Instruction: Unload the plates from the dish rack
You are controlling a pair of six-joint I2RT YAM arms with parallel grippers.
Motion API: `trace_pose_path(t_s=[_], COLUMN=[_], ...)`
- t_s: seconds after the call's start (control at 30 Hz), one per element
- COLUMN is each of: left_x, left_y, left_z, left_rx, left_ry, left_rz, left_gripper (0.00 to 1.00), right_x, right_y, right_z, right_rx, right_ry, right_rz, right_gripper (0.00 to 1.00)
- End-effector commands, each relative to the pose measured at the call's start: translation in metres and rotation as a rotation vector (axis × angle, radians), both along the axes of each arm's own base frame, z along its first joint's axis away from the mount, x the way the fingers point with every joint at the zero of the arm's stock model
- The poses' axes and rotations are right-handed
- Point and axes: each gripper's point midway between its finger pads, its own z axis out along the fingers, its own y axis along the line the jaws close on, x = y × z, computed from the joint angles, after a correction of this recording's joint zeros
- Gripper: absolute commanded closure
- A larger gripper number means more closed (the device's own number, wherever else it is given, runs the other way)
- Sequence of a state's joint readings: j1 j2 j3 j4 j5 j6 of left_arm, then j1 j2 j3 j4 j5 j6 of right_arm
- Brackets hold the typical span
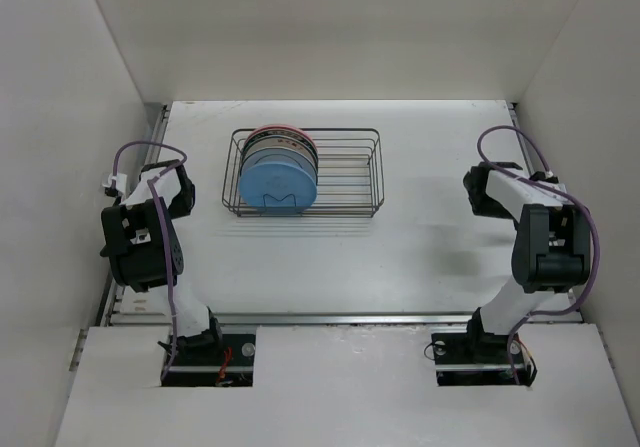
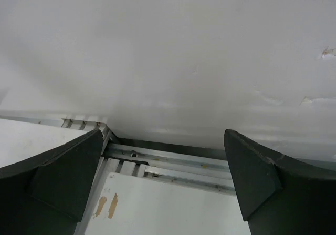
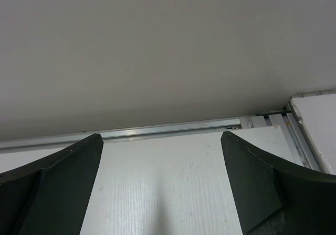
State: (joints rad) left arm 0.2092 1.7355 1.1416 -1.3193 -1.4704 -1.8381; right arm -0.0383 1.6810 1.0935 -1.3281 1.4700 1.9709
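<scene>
The dark wire dish rack stands at the back middle of the table. Several plates stand upright in its left end: a plain blue plate in front, others behind it, a pink rim at the back. My left gripper is folded back left of the rack, open and empty; in the left wrist view its fingers stand wide apart over the table edge. My right gripper is folded back right of the rack, open and empty, its fingers wide apart.
White walls close the table on the left, back and right. A metal rail runs along the table edge. The right part of the rack holds only bare wire. A raised white shelf lies in front of the arm bases.
</scene>
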Motion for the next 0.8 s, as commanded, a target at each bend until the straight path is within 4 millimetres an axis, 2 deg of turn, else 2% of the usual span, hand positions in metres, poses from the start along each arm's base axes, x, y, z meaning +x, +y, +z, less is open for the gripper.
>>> trace_pose_path(t_s=[0.0, 0.07, 0.13, 0.17, 0.2, 0.23, 0.3, 0.33, 0.37, 0.4, 0.43, 0.47, 0.5, 0.53, 0.57, 0.6, 0.63, 0.67, 0.7, 0.73, 0.77], left_x=[-0.022, -0.022, -0.021, -0.021, -0.012, 0.006, 0.030, 0.038, 0.050, 0.056, 0.087, 0.102, 0.105, 0.159, 0.168, 0.159, 0.161, 0.153, 0.154, 0.152, 0.147], left_y=[-0.003, -0.003, -0.003, -0.001, 0.003, 0.005, 0.007, 0.004, 0.003, -0.006, -0.013, -0.021, -0.031, -0.083, -0.112, -0.145, -0.181, -0.207, -0.216, -0.231, -0.215], left_z=[0.028, 0.028, 0.029, 0.034, 0.045, 0.070, 0.097, 0.108, 0.139, 0.156, 0.146, 0.147, 0.167, 0.163, 0.178, 0.198, 0.212, 0.212, 0.225, 0.222, 0.211], left_rx=[-0.024, -0.024, -0.024, -0.028, -0.003, -0.029, -0.028, -0.056, -0.055, -0.118, -0.238, -0.339, -0.417, -0.579, -0.586, -0.550, -0.506, -0.477, -0.430, -0.425, -0.434], left_ry=[0.197, 0.197, 0.197, 0.209, 0.255, 0.413, 0.463, 0.455, 0.356, 0.570, 0.460, 0.431, 0.314, 0.201, 0.146, 0.117, 0.140, 0.258, 0.309, 0.384, 0.474], left_rz=[-0.008, -0.008, -0.008, 0.000, -0.023, -0.038, -0.050, -0.057, -0.065, -0.115, -0.225, -0.359, -0.536, -1.033, -1.270, -1.487, -1.697, -1.853, -1.878, -1.895, -1.779], left_gripper=[0.01, 0.01, 0.01, 0.01, 0.01, 0.01, 0.01, 0.01, 0.01, 0.01, 0.01, 0.01, 0.01, 0.01, 0.01, 0.01, 0.01, 0.01, 0.01, 0.01, 0.01], right_x=[0.005, 0.005, 0.013, 0.018, 0.025, 0.042, 0.052, 0.067, 0.075, 0.079, 0.089, 0.110, 0.119, 0.124, 0.134, 0.147, 0.154, 0.195, 0.194, 0.191, 0.190], right_y=[-0.005, -0.005, -0.006, -0.003, 0.000, 0.008, 0.021, 0.040, 0.054, 0.068, 0.085, 0.121, 0.141, 0.158, 0.191, 0.212, 0.227, 0.270, 0.329, 0.348, 0.367], right_z=[0.023, 0.023, 0.035, 0.047, 0.057, 0.086, 0.118, 0.142, 0.154, 0.170, 0.179, 0.194, 0.198, 0.202, 0.208, 0.195, 0.191, 0.188, 0.172, 0.182, 0.199], right_rx=[-0.087, -0.087, -0.086, -0.092, -0.092, -0.140, -0.174, -0.150, -0.131, -0.133, -0.134, -0.146, -0.154, -0.186, -0.171, -0.133, -0.165, -0.102, -0.056, -0.070, -0.070], right_ry=[0.017, 0.017, 0.032, 0.113, 0.134, 0.108, 0.104, -0.002, -0.027, 0.016, 0.033, 0.043, 0.085, 0.195, 0.186, 0.243, 0.651, 0.508, 0.494, 0.423, 0.320], right_rz=[0.029, 0.029, 0.030, 0.049, 0.062, 0.098, 0.137, 0.188, 0.226, 0.267, 0.314, 0.402, 0.447, 0.483, 0.565, 0.628, 0.770, 1.045, 1.437, 1.547, 1.664], right_gripper=[0.00, 0.00, 0.00, 0.00, 0.00, 0.00, 0.00, 0.00, 0.00, 0.00, 0.00, 0.00, 0.00, 0.00, 0.00, 0.00, 0.00, 0.00, 0.00, 0.00, 0.00])
